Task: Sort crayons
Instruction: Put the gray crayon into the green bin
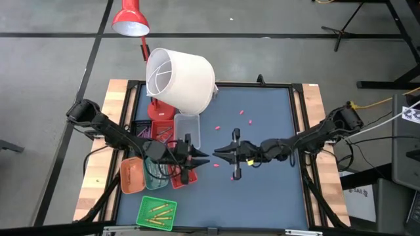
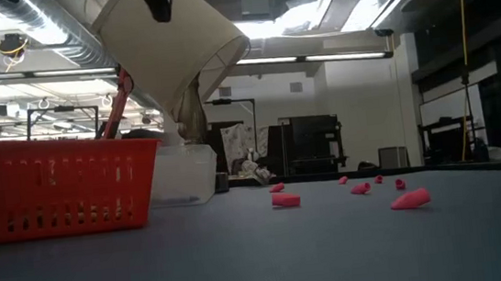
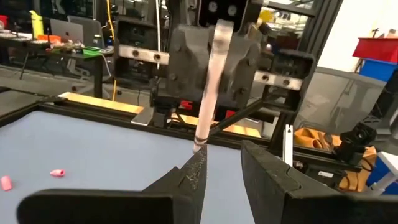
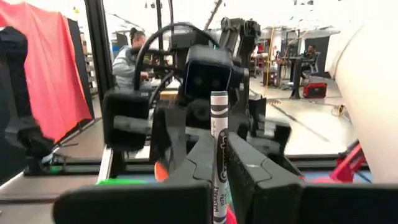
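- Right hand (image 1: 220, 155), mid-desk (image 1: 262, 196), is clenched on a grey crayon (image 4: 218, 155).
- Left hand (image 3: 221, 171), facing it, is part open, still short of the crayon's far end.
- Risk: an early let-go drops it among the pink stubs (image 1: 241, 117).

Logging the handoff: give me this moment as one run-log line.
right gripper: shut on grey crayon, mid-table | left gripper: open, facing it | green tray: yellow crayons

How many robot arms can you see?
2. The left arm comes in from the table's left side, the right arm from its right side. The left gripper and the right gripper, which holds a crayon, face each other near the middle. No others show.
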`<state>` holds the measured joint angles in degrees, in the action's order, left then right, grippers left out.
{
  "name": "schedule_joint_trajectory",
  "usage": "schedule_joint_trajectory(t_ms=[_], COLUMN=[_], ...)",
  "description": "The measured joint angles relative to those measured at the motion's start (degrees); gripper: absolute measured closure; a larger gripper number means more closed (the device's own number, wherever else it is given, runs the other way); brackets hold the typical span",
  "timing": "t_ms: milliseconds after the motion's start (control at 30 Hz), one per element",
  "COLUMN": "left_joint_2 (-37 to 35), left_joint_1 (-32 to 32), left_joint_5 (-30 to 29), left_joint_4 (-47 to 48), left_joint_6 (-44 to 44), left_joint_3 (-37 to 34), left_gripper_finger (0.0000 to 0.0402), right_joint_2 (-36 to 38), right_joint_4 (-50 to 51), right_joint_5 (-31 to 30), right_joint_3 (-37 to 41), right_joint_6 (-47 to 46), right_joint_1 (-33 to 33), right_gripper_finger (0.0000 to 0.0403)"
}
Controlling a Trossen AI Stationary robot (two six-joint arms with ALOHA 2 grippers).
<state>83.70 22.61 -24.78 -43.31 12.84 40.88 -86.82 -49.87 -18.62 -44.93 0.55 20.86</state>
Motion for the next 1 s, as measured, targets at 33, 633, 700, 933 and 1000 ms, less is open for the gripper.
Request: schedule_joint_trajectory(t_ms=[33, 633, 700, 933, 1000], left_joint_2=[0.0, 0.0, 0.0, 0.0, 0.0], left_joint_1=[0.0, 0.0, 0.1, 0.9, 1.7], left_joint_5=[0.1, 2.2, 2.2, 4.0, 4.2], left_joint_4=[0.1, -0.5, -0.5, 1.5, 2.8], left_joint_6=[-0.1, -3.2, -4.4, -4.0, -4.0], left_joint_3=[0.0, 0.0, 0.0, 0.0, 0.0], left_gripper_finger=[0.0317, 0.0317, 0.0317, 0.0317, 0.0317], right_joint_2=[-0.7, -6.0, -6.0, -6.0, -6.0], right_joint_4=[0.0, 0.4, 0.4, 2.5, 2.7], right_joint_5=[0.2, 4.5, 4.7, 5.2, 5.3], right_joint_3=[-1.0, -7.2, -7.2, -7.2, -7.2], right_joint_6=[0.1, 1.4, 1.4, 1.0, -0.3], right_joint_1=[-0.1, -1.5, -1.5, -1.3, -1.3], right_gripper_finger=[0.0384, 0.0384, 0.0384, 0.0384, 0.0384])
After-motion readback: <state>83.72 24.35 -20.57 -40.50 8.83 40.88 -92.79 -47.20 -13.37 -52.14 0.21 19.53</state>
